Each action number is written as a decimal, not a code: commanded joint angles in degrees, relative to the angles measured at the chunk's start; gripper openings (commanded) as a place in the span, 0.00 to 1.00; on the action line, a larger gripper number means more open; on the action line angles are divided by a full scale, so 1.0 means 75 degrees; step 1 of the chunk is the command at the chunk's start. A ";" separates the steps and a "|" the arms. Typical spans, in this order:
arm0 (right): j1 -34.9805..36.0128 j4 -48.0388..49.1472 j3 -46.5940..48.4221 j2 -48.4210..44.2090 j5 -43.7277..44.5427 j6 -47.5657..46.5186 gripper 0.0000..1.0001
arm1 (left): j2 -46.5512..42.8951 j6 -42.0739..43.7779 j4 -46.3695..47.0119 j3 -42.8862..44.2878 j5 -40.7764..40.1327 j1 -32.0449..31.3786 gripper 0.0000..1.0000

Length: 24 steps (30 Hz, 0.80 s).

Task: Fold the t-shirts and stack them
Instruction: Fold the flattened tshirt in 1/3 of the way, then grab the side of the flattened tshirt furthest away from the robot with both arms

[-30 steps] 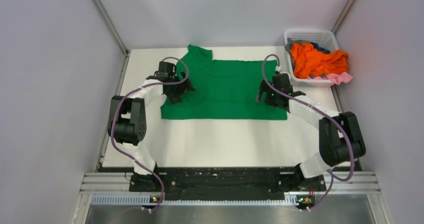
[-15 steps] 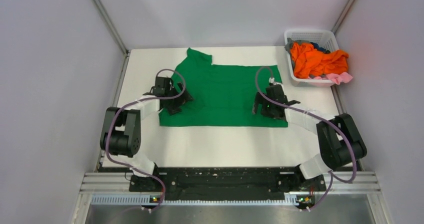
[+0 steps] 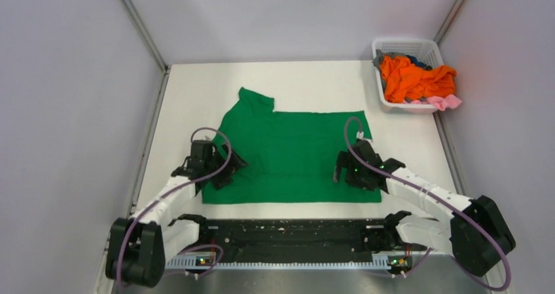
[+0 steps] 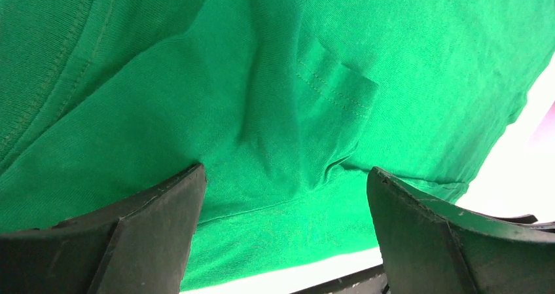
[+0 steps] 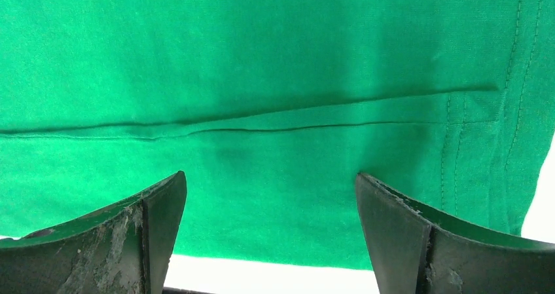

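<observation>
A bright green t-shirt (image 3: 294, 150) lies flat on the white table (image 3: 196, 91), its near side folded over, its lower hem at the right and one sleeve (image 3: 254, 101) pointing to the far left. My left gripper (image 3: 221, 168) is open over the shirt's left side, and the cloth (image 4: 275, 110) wrinkles between its fingers (image 4: 157, 228). At the shirt's right side my right gripper (image 3: 343, 168) is also open, its fingers (image 5: 393, 228) down by the hem (image 5: 275, 241). Neither pinches any cloth. An orange t-shirt (image 3: 415, 78) fills a white basket (image 3: 406, 44), with pink cloth (image 3: 446, 102) hanging over its rim.
The basket stands at the table's far right corner, against the right wall. Blue (image 3: 419, 61) and grey (image 3: 378, 61) cloth show inside it. A black rail (image 3: 288, 232) with both arm bases runs along the near edge. Grey walls close in the left, right and back.
Both arms have drawn back toward the near edge, and the green shirt has slid with them from the table's far half to the near half. Both grippers stay open.
</observation>
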 commanded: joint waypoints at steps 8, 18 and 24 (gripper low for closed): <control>0.0361 -0.1525 -0.0334 -0.1324 -0.0250 0.0819 0.99 | -0.2310 -0.0309 -0.3265 -0.0354 -0.1072 -0.0079 0.99; 0.0365 -0.0666 0.0974 -0.2228 0.1802 -0.0010 0.99 | -0.0912 0.0778 -0.2828 0.2530 -0.1648 -0.0079 0.99; 0.0352 0.0075 0.1042 -0.1892 0.2419 -0.0402 0.99 | 0.1781 0.1555 -0.2197 0.5345 -0.1431 -0.0077 0.99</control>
